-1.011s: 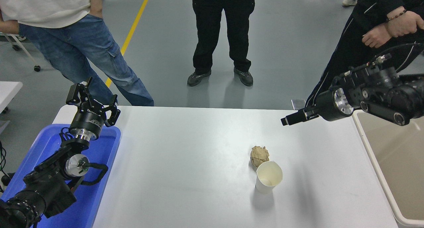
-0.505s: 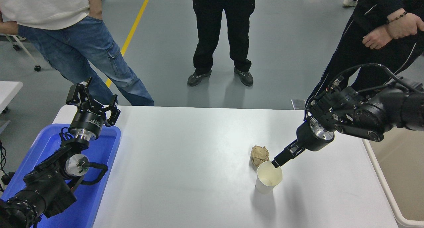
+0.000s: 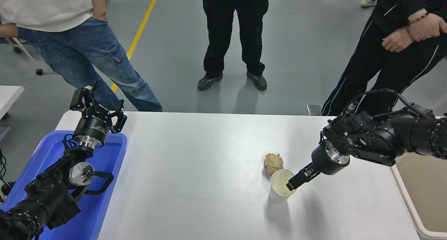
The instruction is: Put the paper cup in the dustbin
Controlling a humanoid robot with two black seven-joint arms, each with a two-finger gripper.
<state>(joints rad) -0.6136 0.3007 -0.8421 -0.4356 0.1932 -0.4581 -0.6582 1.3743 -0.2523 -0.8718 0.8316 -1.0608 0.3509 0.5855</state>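
Cup [image 3: 282, 190] first: the white paper cup is standing upright on the white table [image 3: 195, 184], mouth opening straight up, its long axis vertical, and a crumpled tan paper ball [image 3: 273, 163] is sitting just behind it, nearly touching. From where I am watching, the right gripper [image 3: 292, 184] is reaching in from the right with its tip at the cup's rim on the right side, seemingly dipping into the mouth; whether the fingers are apart or clamped on the wall I cannot tell, as they are showing only as one dark tip. I am judging the task as barely started: the cup is resting on the table, not lifted, and the beige dustbin [image 3: 405, 198] is waiting well apart at the table's right edge, so the grip, the lift and the carry across are all left. The left gripper [image 3: 97, 104] is idling with its fingers spread over the blue bin [image 3: 104, 184] at the far left. Three people are standing beyond the table.
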